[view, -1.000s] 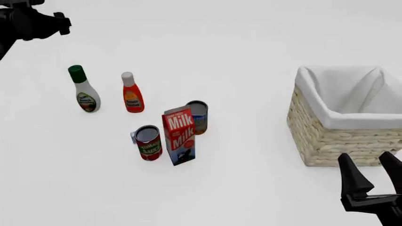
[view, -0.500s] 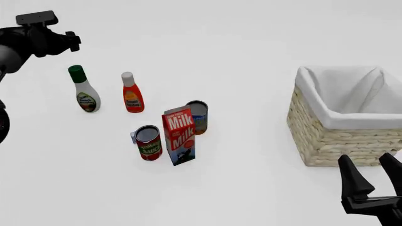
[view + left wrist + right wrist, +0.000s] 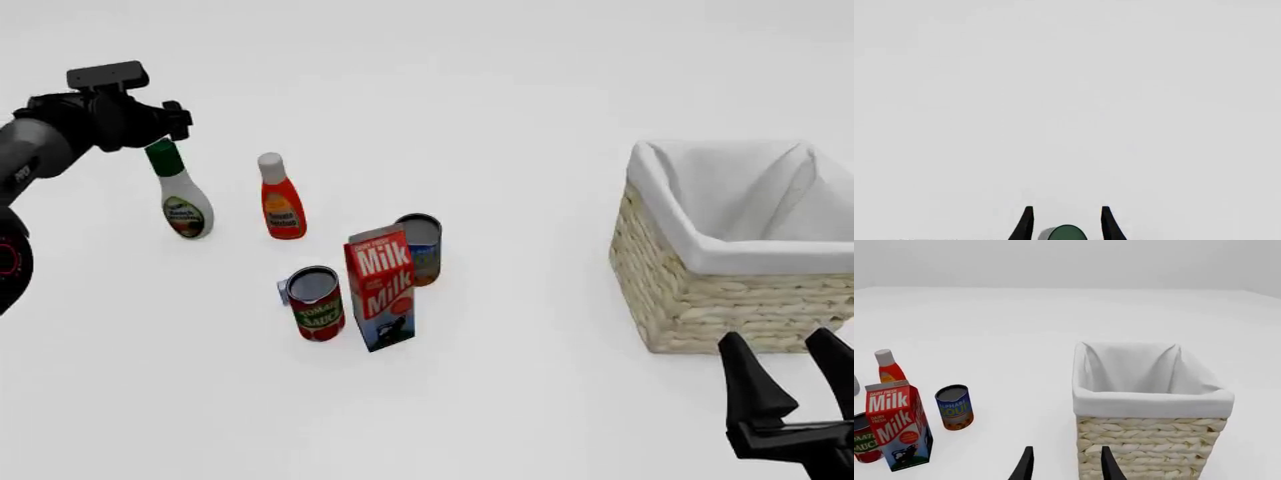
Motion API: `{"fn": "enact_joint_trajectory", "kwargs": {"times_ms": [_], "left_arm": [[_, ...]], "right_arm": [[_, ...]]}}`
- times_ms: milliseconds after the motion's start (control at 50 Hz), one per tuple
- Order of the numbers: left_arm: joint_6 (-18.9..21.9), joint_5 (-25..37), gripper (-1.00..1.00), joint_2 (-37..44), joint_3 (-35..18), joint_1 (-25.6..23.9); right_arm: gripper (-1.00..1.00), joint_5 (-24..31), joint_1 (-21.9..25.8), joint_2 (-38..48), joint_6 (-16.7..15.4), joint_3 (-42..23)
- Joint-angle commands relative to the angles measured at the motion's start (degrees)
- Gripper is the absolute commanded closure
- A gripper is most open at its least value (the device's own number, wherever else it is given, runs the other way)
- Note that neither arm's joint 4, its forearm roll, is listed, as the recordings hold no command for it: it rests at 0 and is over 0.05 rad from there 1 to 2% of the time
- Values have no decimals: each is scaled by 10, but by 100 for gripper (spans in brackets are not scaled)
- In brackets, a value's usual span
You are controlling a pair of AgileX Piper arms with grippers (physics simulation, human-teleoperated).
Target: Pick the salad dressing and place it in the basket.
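The salad dressing (image 3: 182,196), a whitish bottle with a dark green cap, stands upright at the far left of the table. My left gripper (image 3: 163,134) hangs just above its cap. In the left wrist view the green cap (image 3: 1065,233) sits between the two open fingertips of my left gripper (image 3: 1065,222). The wicker basket (image 3: 694,290) with white cloth lining stands at the right and also shows in the right wrist view (image 3: 1147,440). My right gripper (image 3: 798,375) is open and empty, in front of the basket; it also shows in the right wrist view (image 3: 1065,462).
A red bottle with white cap (image 3: 279,197) stands right of the dressing. A milk carton (image 3: 380,288), a tomato sauce can (image 3: 316,302) and a blue can (image 3: 420,249) cluster in the middle.
My left arm has moved right and down from the far left corner until its gripper is over the dressing's cap. The right gripper has sunk slightly.
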Motion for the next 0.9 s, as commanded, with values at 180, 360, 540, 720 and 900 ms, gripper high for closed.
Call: {"fn": "enact_joint_trajectory", "kwargs": {"times_ms": [180,360,540,720,900], "left_arm": [[0,-33,-100,16,41,-6],[3,-49,-100,23,62,1],[4,-62,-100,27,82,4],[4,-78,-100,33,102,-3],[24,-106,100,-6,136,10]], "right_arm": [[-100,8,1,-6,1,0],[-100,10,3,-8,2,0],[-100,20,2,-17,3,0],[-100,28,3,-25,5,0],[-100,34,3,-30,5,0]]}}
